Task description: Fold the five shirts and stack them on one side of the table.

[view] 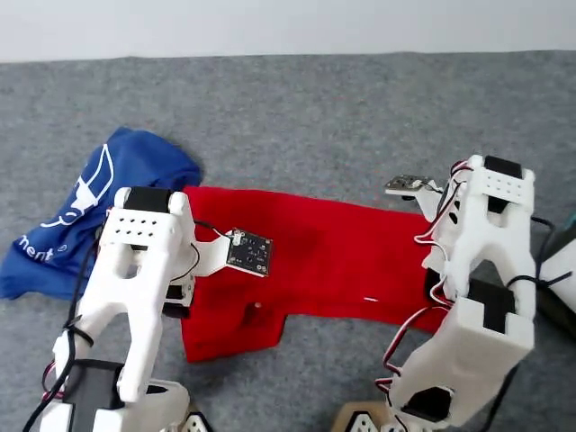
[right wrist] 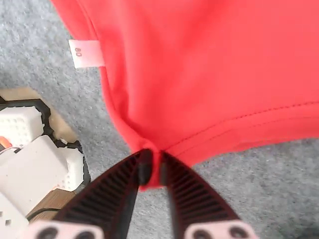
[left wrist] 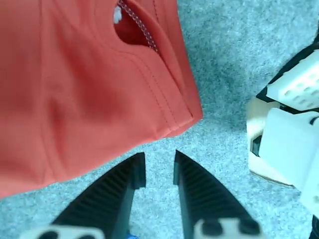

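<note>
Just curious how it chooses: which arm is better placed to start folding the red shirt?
Probably the right arm: its jaws are shut on the edge of the red shirt, ready to fold it. The left jaws stand open over bare table beside its corner, holding nothing.

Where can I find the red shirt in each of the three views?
High view: red shirt mid-table, between the arms, beside the blue shirt.
Left wrist view: red shirt ahead of the open left gripper, untouched.
Right wrist view: red shirt edge pinched by the right gripper.
Shared landmark: the grey table.
</note>
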